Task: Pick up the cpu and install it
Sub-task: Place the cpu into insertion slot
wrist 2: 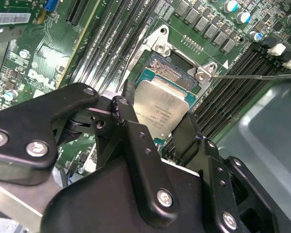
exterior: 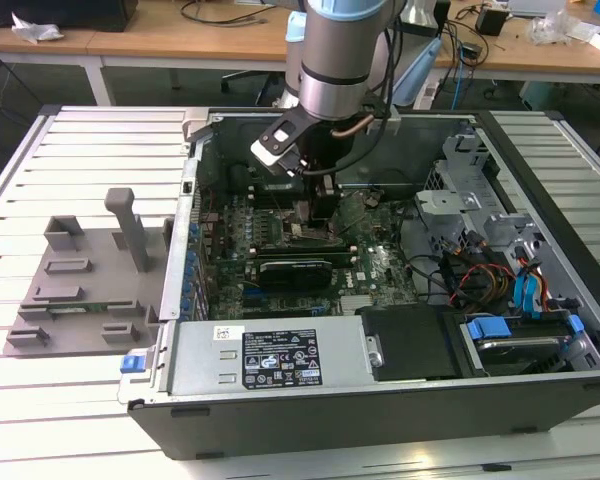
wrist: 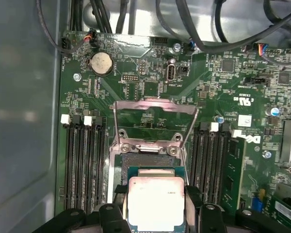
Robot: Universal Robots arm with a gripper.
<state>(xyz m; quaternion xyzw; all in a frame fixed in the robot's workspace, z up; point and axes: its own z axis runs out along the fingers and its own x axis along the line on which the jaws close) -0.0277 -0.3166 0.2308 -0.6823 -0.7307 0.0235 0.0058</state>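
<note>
Fingers [wrist 2: 191, 136] narrow, closed on the cpu [wrist 2: 165, 109] by two opposite edges, in the second wrist view. The chip sits over the open socket [wrist 2: 172, 73], and part of the contact field lies bare beyond its far edge.

Judgement: a light, stiff, flat plate. The metal top looks slick, so a hold on the edges is the right one. The underside and the socket contacts are fragile and would tolerate no scraping or skew. The underside is hidden, and the gripper body covers the chip's near edge.

First wrist view: cpu [wrist: 156, 201] between the two fingers [wrist: 120, 194], over the near part of the socket [wrist: 150, 160], with the raised load plate [wrist: 155, 104] just beyond. Cannot tell whether it is seated or hovering above the contacts. Its near edge is cut off by the frame.

Exterior view: the arm [exterior: 335, 60] reaches down into the open computer case [exterior: 380, 400], which lies on the slatted table [exterior: 80, 150]. Wrist and cables stand in front of the socket area, so the chip's height cannot be judged from here.
</note>
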